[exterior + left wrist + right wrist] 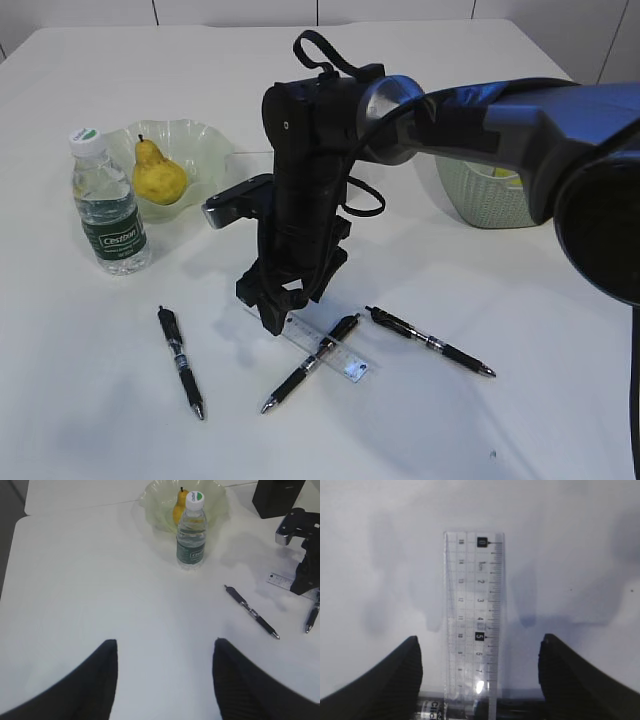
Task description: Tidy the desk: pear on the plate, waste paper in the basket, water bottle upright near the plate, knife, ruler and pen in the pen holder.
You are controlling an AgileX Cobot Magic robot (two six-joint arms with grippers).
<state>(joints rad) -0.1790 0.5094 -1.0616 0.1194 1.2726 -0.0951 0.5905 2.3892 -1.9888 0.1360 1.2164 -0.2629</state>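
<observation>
The right gripper points down at the table with its jaws spread wide, one finger on each side of the clear ruler, which lies flat between them and runs lengthwise up the middle of the right wrist view; neither finger touches it, and nothing is held. At the near edge of that view the ruler lies across a black pen with a clear printed barrel. In the exterior view the same gripper stands over the left end of the ruler at the near middle of the white table, and the ruler's right part crosses a black pen. A second black pen lies just right of it and a third well apart to the left. The left gripper hangs above bare table at the near left, its jaws apart and empty. The water bottle stands upright with its green-and-white cap up, just beside the pale green wavy plate at the far left, and the yellow pear sits on that plate. A pale woven basket stands at the far right, partly hidden by the arm, with something yellow-green showing inside.
</observation>
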